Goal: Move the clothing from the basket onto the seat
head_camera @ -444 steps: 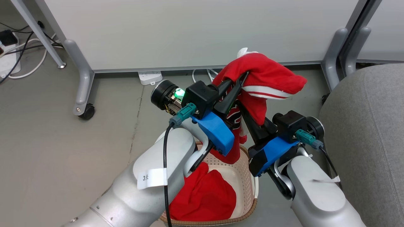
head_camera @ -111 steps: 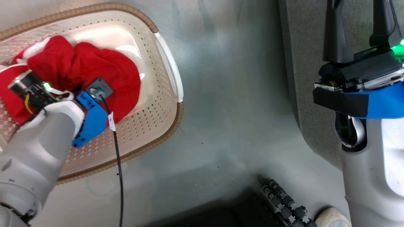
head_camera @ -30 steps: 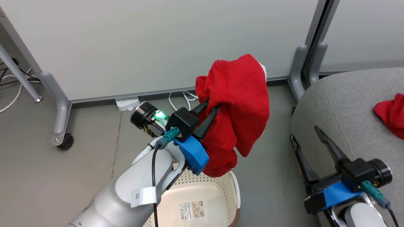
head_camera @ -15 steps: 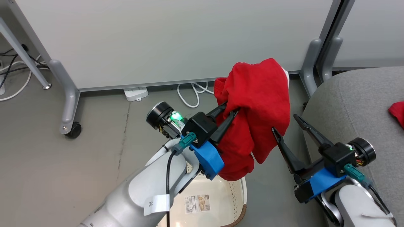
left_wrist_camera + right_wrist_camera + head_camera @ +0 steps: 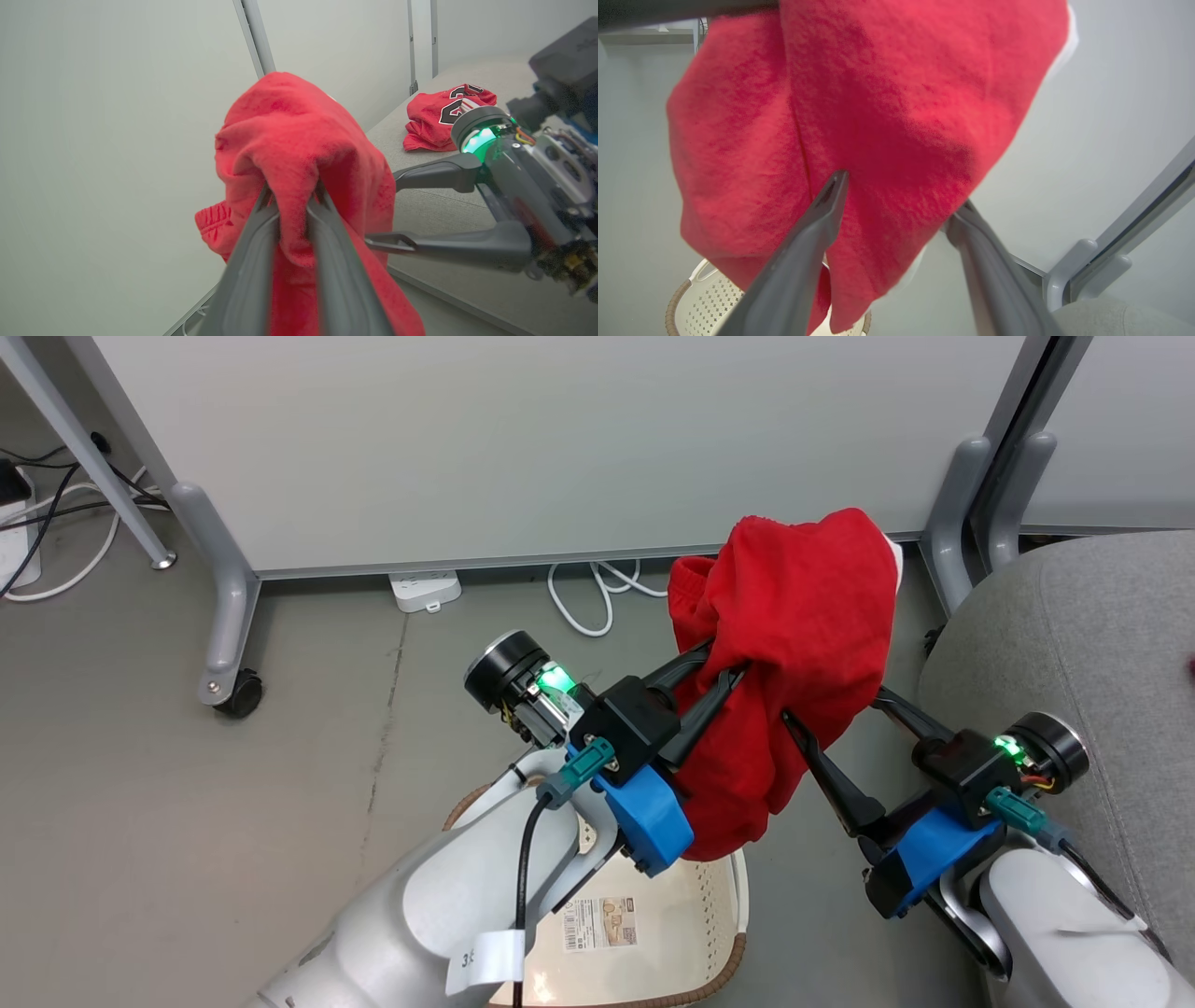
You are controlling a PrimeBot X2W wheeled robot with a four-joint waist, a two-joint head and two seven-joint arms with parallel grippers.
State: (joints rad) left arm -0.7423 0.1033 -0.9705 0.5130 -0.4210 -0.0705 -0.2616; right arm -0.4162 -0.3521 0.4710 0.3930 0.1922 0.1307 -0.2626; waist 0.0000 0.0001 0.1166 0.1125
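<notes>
left wrist view: left pincer [image 5: 293,192] nips a fold of the limp, likely light garment [image 5: 289,121]; right pincer [image 5: 383,207] gapes wide astride it.

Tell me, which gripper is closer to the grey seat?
Right. The right gripper is beside the seat, fingers open around the hanging red garment; the left gripper, shut on that garment, is farther off, toward the basket.
</notes>
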